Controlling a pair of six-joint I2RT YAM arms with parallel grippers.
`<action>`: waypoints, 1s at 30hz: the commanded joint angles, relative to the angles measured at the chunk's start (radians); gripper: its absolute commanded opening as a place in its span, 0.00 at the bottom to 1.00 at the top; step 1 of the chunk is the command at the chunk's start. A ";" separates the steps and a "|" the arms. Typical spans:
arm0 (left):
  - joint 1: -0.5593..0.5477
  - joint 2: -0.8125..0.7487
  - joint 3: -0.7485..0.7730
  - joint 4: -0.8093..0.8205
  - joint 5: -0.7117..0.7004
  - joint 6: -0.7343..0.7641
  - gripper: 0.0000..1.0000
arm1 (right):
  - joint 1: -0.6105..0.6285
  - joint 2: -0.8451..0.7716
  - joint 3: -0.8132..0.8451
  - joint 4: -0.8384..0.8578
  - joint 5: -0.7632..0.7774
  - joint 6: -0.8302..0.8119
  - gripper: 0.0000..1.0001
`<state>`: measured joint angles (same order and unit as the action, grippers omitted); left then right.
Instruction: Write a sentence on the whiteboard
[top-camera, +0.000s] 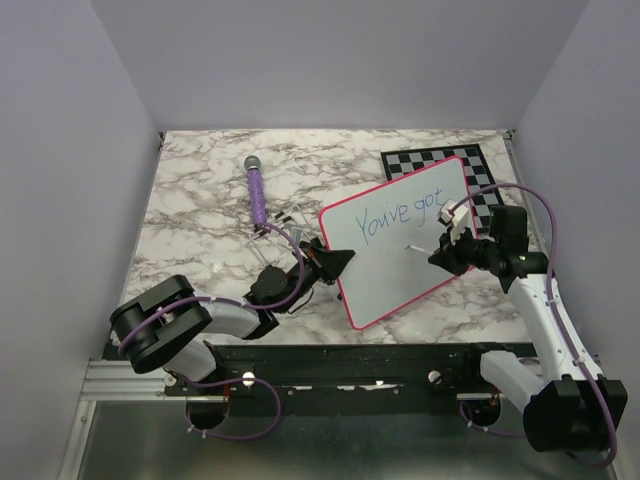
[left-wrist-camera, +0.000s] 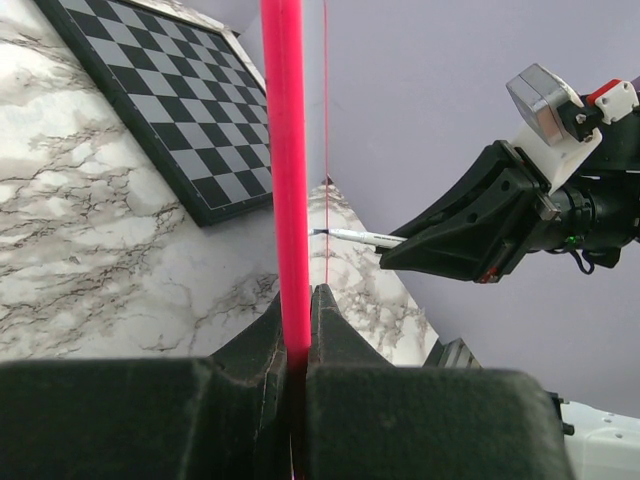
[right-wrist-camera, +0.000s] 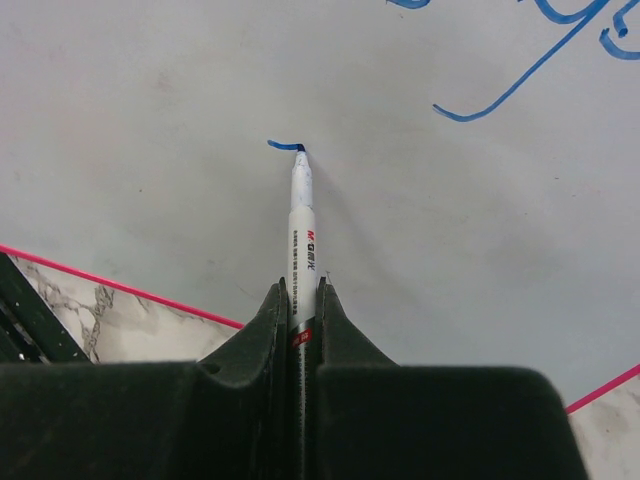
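Right gripper (right-wrist-camera: 300, 300) pinches a white marker (right-wrist-camera: 302, 225), its blue tip touching the whiteboard (top-camera: 395, 275) at the end of a short stroke below the sentence (top-camera: 405, 214), which reads "You've got". Left gripper (left-wrist-camera: 297, 325) is clamped on the board's pink-red rim at its left edge. The board sits over the marble table (top-camera: 200, 220), overlapping the chessboard (top-camera: 432, 160) in the top view.

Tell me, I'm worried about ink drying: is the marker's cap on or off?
Off: the marker has its bare tip on the whiteboard, at a short blue stroke.
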<state>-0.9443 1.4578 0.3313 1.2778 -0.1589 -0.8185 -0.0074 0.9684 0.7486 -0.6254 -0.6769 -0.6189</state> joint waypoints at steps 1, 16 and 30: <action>-0.014 0.009 -0.002 -0.001 0.045 0.058 0.00 | 0.006 0.004 -0.012 0.050 0.092 0.025 0.00; -0.014 0.018 -0.005 0.005 0.047 0.056 0.00 | 0.006 -0.076 -0.015 0.030 -0.001 -0.001 0.01; -0.014 0.026 0.005 0.003 0.053 0.056 0.00 | 0.006 -0.023 0.005 0.043 -0.030 0.004 0.01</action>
<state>-0.9447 1.4654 0.3313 1.2846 -0.1608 -0.8215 -0.0074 0.9409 0.7460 -0.6033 -0.6739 -0.6075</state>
